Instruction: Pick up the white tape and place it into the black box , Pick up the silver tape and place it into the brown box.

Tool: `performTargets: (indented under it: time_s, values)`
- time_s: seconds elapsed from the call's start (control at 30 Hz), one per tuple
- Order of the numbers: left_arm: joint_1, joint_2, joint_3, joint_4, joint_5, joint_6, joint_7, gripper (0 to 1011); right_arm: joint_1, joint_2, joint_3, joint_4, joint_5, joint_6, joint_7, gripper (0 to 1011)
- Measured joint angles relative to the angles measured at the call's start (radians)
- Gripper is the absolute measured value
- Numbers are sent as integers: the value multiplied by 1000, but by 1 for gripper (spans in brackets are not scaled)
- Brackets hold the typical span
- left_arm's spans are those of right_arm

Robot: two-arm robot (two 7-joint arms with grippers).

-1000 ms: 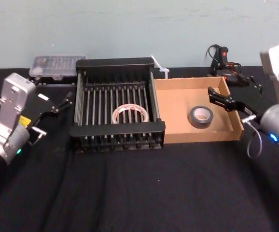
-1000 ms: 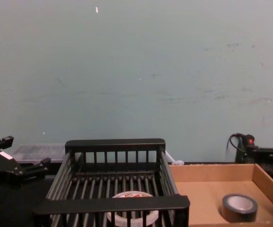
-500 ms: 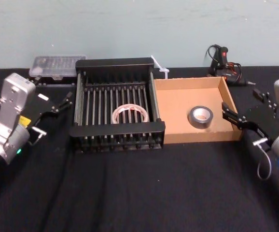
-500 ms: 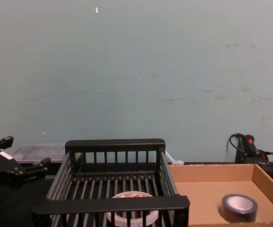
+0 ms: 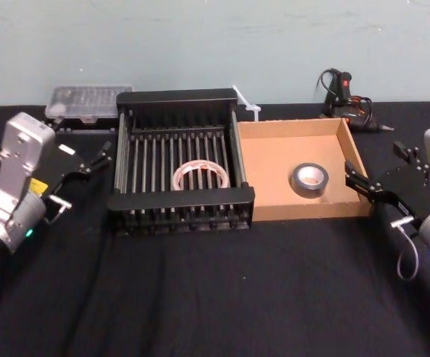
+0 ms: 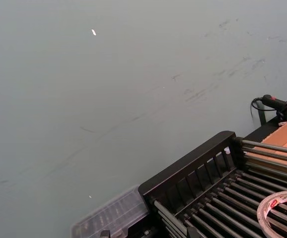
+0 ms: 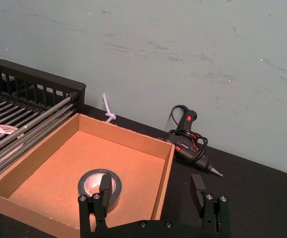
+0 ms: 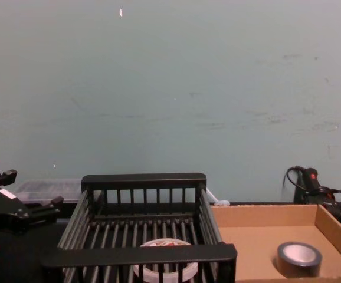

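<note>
- Right pincer (image 5: 379, 167) stands released and empty at 3 o'clock of the brown box (image 5: 312, 210), jaws spread wide, just outside the cardboard wall.
- Left pincer (image 5: 92, 160) is parked at 9 o'clock of the black box (image 5: 181, 199), jaws apart, holding nothing.
- The white tape (image 5: 177, 178) lies flat on the slats of the black box, a little toward 5 o'clock of its middle. The silver tape (image 5: 309, 191) lies flat on the floor of the brown box, near its middle.
- Both rolls look placed, so the step in hand is, by my reading, the right arm's retreat. It is best done with the jaws kept spread, pulling toward 3 or 4 o'clock over the bare table (image 5: 200, 297). That keeps it clear of the cardboard wall, so the box is not nudged, and away from the glue gun (image 5: 345, 93) at 1 o'clock of that box.
- A second ago the right pincer hung over the box's 3 o'clock wall, reaching inward; it has since backed out. Half a second ago it was already nearly where it is now. Both tapes, both boxes and the left arm have not shifted.
</note>
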Motion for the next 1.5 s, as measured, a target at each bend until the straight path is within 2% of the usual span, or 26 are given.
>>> performTargets:
  time_s: [1.5]
  values:
    - [0, 0, 0, 0, 0, 0, 0, 1001, 3, 4, -4, 0, 1, 2, 2, 1002]
